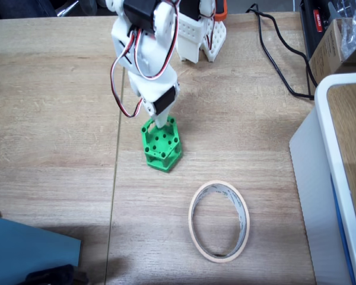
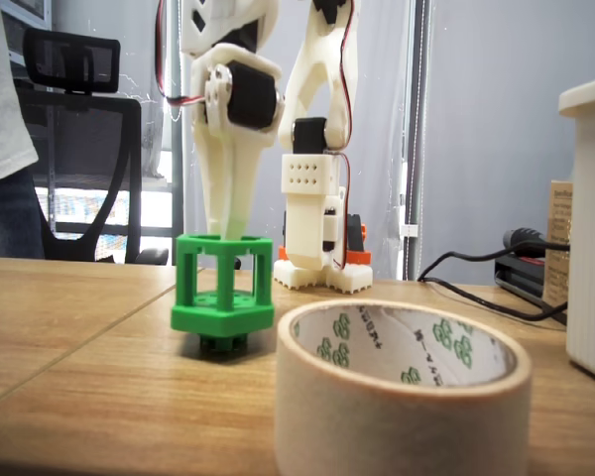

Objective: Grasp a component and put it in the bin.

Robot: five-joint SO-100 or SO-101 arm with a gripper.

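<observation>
The end effector reaches down into the top of the green block, its grip unclear; the block stands on the table, near the tape ring; bare wood lies between them.

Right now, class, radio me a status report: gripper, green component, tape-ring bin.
Gripper down on component, grip unclear. Component on table, outside bin. Path between them clear.
</observation>
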